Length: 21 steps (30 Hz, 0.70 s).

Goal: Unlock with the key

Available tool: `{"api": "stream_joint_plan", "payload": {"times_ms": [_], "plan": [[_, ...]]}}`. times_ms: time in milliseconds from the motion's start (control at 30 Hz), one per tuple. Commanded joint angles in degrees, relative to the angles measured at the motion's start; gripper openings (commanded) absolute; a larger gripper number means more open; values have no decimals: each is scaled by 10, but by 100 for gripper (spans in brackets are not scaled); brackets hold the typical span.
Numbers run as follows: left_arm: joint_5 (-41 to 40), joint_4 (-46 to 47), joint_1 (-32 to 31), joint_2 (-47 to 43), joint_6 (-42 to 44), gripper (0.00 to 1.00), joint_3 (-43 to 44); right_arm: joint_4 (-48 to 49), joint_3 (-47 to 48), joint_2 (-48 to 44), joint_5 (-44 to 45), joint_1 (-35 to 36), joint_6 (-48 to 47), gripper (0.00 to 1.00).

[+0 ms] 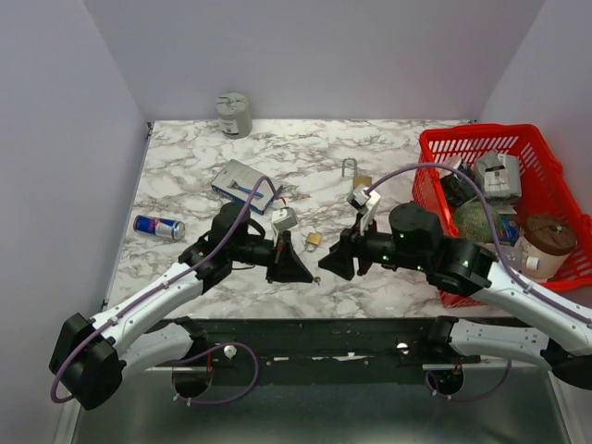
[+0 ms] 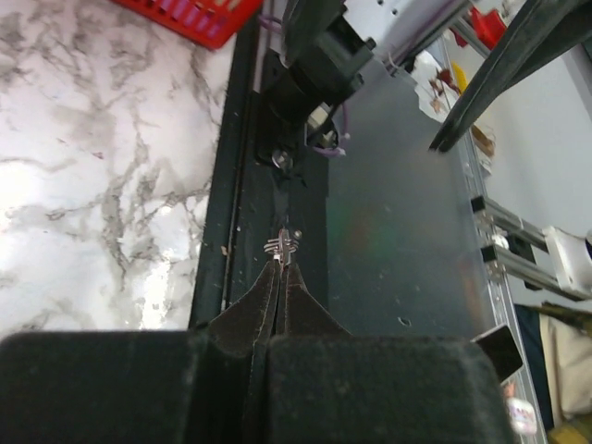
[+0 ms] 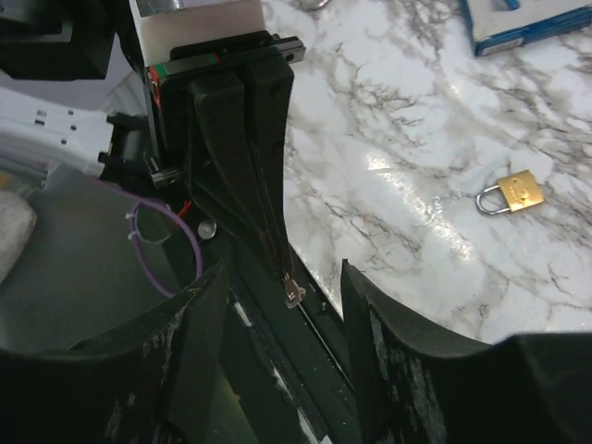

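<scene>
The key (image 2: 284,247) sits pinched at the very tips of the left claw (image 2: 280,268), whose two fingers are pressed together on it. It is held above the near edge of the table (image 1: 388,287), about midway between left and right. Only a short silvery end shows past the fingertips. Its long axis runs in line with the fingers, pointing right and slightly near, toward the right claw (image 1: 326,264).

The right claw faces it with its fingers (image 3: 208,305) spread well apart, holding nothing. In the right wrist view the key tip lies between them, touching neither.

A brass padlock (image 1: 314,240) lies flat on the table just beyond the two claws. A red basket (image 1: 481,139) stands far right.
</scene>
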Motion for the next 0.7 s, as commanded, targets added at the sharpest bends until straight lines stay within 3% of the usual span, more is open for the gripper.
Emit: {"api": "stream_joint_plan", "payload": {"times_ms": [0,400,667], "plan": [[23,-44,-23,7,56,0,25,12,-15,33,-102,-3,-8,55],[19,-63,-26,7,68,0,30,-17,-36,71,-150,-3,-15,39],[22,-63,-30,9,69,0,30,-23,-48,71,-125,-2,-15,39]]}}
